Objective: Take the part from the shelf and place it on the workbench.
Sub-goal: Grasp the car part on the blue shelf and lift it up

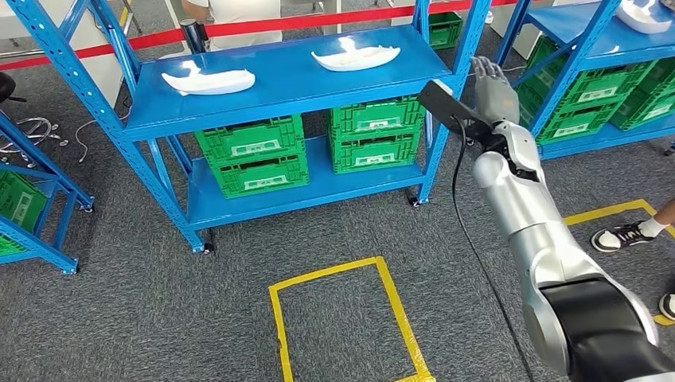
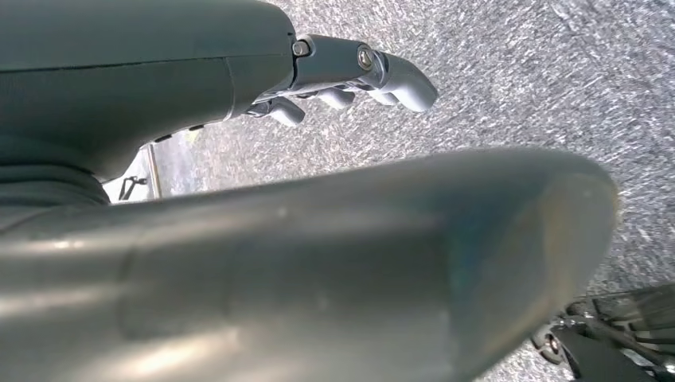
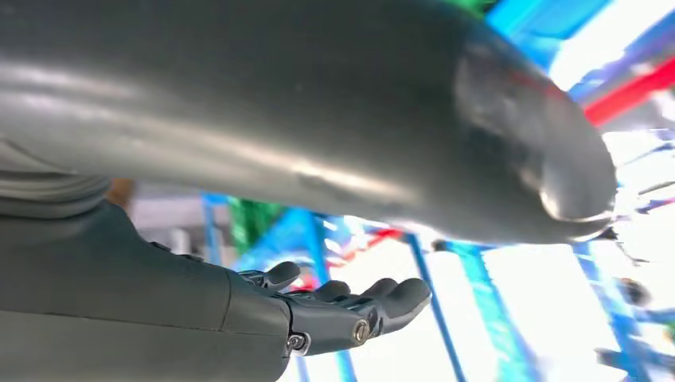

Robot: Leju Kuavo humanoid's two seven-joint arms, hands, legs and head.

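Two white moulded parts lie on the top board of the blue shelf (image 1: 286,83): one part (image 1: 208,80) at the left, the other part (image 1: 356,56) towards the right. My right hand (image 1: 495,89) is raised beside the shelf's right post, fingers stretched out and apart, holding nothing; it stands right of the nearer part and apart from it. The right wrist view shows that right hand (image 3: 350,310) empty against blurred blue shelving. My left hand (image 2: 350,76) hangs over grey carpet with its fingers loosely apart and nothing in it.
Green crates (image 1: 255,155) fill the lower shelf levels. A second blue shelf (image 1: 593,72) with crates stands at the right, another at the far left (image 1: 28,207). A yellow taped rectangle (image 1: 346,318) marks the carpet. A person's shoes (image 1: 625,235) are at the right; red barrier tape (image 1: 239,28) runs behind.
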